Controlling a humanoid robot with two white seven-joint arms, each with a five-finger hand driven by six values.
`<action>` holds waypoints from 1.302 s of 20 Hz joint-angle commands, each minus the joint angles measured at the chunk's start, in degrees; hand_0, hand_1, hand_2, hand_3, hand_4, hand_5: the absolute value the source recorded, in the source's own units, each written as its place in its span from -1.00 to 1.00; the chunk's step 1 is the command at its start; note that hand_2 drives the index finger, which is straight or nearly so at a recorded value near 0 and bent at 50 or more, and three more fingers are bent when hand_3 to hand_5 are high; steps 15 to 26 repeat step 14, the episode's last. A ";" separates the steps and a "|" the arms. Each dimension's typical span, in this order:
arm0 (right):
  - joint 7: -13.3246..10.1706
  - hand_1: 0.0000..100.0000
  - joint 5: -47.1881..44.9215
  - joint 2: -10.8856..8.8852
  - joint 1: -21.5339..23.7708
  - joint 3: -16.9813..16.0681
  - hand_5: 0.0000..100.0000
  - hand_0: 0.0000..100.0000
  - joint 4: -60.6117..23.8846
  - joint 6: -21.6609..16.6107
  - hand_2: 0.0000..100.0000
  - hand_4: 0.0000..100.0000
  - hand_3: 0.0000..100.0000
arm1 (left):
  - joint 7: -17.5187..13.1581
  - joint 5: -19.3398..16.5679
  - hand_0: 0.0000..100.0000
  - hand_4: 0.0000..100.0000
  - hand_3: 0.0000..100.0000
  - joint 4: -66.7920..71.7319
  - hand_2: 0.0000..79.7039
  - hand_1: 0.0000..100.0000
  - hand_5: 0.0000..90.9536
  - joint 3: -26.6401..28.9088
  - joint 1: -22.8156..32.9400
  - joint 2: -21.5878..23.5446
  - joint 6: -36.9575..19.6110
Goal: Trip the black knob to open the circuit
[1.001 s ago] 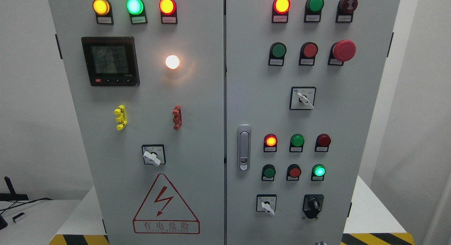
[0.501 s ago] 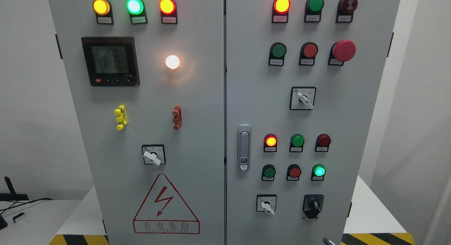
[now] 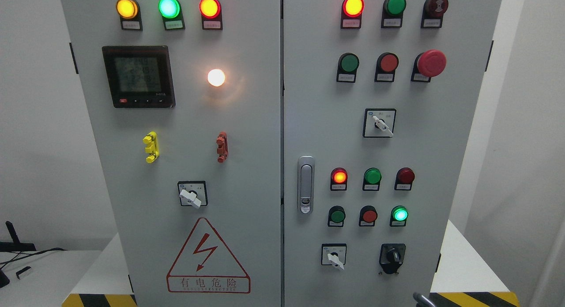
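One black knob sits at your cabinet's lower right corner, handle tilted right of upright. Your hand has crept rightward along the bottom edge since a second ago; fingers unreadable, side uncertain. Contact not made; approach likely.

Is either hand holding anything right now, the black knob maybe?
Nothing is held. Only a sliver of the right hand shows at the bottom edge, well below the black knob and not touching it. The left hand is out of view.
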 commanded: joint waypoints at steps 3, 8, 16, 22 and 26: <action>-0.08 -1.00 -0.91 -1.90 0.19 -0.83 -1.00 -0.75 -0.44 0.02 -1.00 -1.00 -0.89 | -0.04 -1.76 -0.76 -1.00 -1.00 -0.04 -1.00 -0.22 -1.00 0.00 0.00 0.05 0.01; -0.08 -1.00 -0.91 -1.99 0.45 -0.74 -1.00 -0.76 -0.44 -0.33 -1.00 -1.00 -0.85 | -0.04 -1.76 -0.76 -1.00 -1.00 -0.04 -1.00 -0.22 -1.00 0.00 0.00 -0.04 0.01; -0.08 -1.00 -0.91 -1.90 1.24 -0.83 -1.00 -0.76 -0.70 -0.77 -1.00 -1.00 -0.82 | -0.04 -1.76 -0.76 -1.00 -1.00 -0.04 -1.00 -0.22 -1.00 0.00 0.00 0.05 0.01; -0.08 -1.00 -0.91 -1.90 1.24 -0.83 -1.00 -0.76 -0.70 -0.77 -1.00 -1.00 -0.82 | -0.04 -1.76 -0.76 -1.00 -1.00 -0.04 -1.00 -0.22 -1.00 0.00 0.00 0.05 0.01; -0.08 -1.00 -0.91 -1.90 1.24 -0.83 -1.00 -0.76 -0.70 -0.77 -1.00 -1.00 -0.82 | -0.04 -1.76 -0.76 -1.00 -1.00 -0.04 -1.00 -0.22 -1.00 0.00 0.00 0.05 0.01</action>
